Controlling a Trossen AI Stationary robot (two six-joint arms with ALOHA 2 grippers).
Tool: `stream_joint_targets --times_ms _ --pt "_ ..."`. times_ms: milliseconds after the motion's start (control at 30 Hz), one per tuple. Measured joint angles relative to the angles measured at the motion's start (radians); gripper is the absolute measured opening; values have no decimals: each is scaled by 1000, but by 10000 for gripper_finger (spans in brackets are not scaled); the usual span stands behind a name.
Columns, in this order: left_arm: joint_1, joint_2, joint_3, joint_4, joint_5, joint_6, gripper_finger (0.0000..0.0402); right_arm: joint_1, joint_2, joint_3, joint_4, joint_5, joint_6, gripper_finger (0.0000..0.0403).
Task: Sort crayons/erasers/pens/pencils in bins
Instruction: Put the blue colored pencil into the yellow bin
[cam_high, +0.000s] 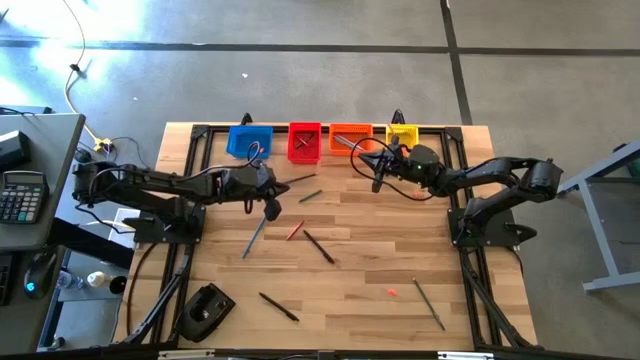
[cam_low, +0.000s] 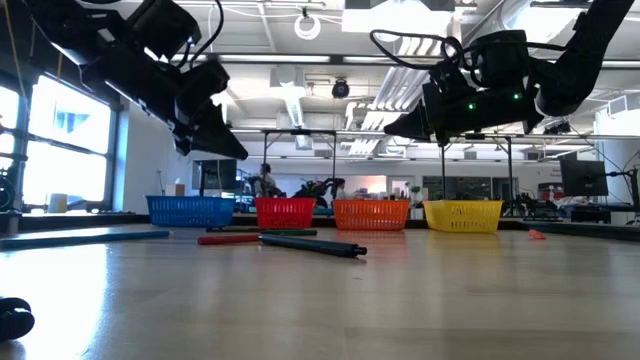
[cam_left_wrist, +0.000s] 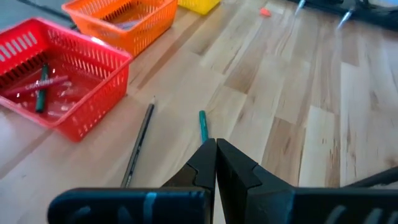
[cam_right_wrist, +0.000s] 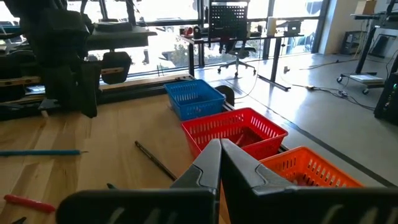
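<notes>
Bins, high view: blue bin (cam_high: 249, 141), red bin (cam_high: 304, 142), orange bin (cam_high: 350, 138), yellow bin (cam_high: 402, 134) in a row at counter (cam_high: 350, 270) far edge. Left gripper (cam_high: 272, 208) below blue/red; right gripper (cam_high: 379, 178) just below orange. Eraser (cam_high: 391, 293) well off. Wrist views: both grippers pressed together, empty; green stick (cam_left_wrist: 203, 126) just ahead of left gripper.

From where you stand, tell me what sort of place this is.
Probably a robotics lab or open-plan workshop: a wooden table on a concrete floor, office chairs at desks by big windows, exposed ceiling ducts.
</notes>
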Motion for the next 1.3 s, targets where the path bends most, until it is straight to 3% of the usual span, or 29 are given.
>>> stream_joint_targets --times_ms 167,367,800,1300 --pt "-14 0 83 -173 -49 2 0 0 0 0 -1 0 0 0" --pt "-44 0 153 -259 -69 -2 0 0 0 0 8 1 -41 0" --pt "-73 0 162 -338 -81 -78 0 -8 0 0 133 0 -175 0" --pt "-80 0 162 -396 -95 -160 11 -18 0 0 119 -3 -172 0"
